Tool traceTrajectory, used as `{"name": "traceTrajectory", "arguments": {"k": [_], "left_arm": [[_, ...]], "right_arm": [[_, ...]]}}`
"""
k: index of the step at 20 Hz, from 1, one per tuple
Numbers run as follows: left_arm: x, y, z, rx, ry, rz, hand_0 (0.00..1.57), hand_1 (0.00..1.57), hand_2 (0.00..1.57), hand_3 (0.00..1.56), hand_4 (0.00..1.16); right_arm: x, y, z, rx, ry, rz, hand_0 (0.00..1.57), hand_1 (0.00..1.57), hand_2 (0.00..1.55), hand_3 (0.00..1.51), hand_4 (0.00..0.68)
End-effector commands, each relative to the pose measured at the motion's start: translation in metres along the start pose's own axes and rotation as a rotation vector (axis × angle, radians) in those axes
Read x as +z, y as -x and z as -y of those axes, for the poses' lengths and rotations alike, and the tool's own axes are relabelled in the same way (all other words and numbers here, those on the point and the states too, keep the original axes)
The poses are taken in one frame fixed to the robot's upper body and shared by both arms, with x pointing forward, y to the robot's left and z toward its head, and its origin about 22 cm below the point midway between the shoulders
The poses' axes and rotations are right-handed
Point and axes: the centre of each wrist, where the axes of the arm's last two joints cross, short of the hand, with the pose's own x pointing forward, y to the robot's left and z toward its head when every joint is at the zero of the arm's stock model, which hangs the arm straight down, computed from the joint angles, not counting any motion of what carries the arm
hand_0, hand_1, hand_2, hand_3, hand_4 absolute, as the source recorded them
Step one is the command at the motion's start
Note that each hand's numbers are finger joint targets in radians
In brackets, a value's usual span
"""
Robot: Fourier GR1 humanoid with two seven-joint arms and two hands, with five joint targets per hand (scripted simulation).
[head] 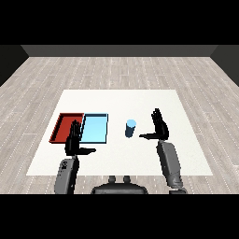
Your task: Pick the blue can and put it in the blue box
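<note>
My right hand [160, 126], black and matte on a smooth grey forearm, stands just right of the can [130, 128], fingers straight and raised, thumb stretched out toward the can without touching it. The can is a short upright cylinder, dark blue down its side with a paler blue top, standing on the white table [186, 158] just right of the blue tray [95, 129] and outside it. My left hand [74, 142] hangs over the near edge of the two trays, fingers straight and relaxed, thumb out to the side, holding nothing. The red tray [64, 127] and the blue tray lie side by side, both shallow rectangles with thin raised rims. The table's flat sheet sits over a pale plank floor [119, 70].
</note>
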Motion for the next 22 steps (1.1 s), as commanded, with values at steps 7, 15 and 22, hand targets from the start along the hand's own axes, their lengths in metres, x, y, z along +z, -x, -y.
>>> {"name": "traceTrajectory", "arguments": {"k": [7, 15, 22], "left_arm": [[-0.014, -0.012, -0.014, 0.018, -0.005, 0.012, 0.00, 0.00, 0.00, 0.00, 0.00], [-0.004, 0.012, -0.010, 0.029, -0.020, 0.008, 0.00, 0.00, 0.00, 0.00, 0.00], [0.001, 0.007, -0.003, 0.034, -0.030, 0.036, 0.00, 0.00, 0.00, 0.00, 0.00]], "right_arm": [[-0.003, 0.015, 0.004, -0.053, 0.027, -0.081, 0.00, 0.00, 0.00, 0.00, 0.000], [-0.009, 0.028, -0.004, -0.081, 0.035, -0.141, 0.00, 0.00, 0.00, 0.00, 0.000], [-0.008, 0.078, -0.015, -0.097, 0.035, -0.166, 0.00, 0.00, 0.00, 0.00, 0.000]]}}
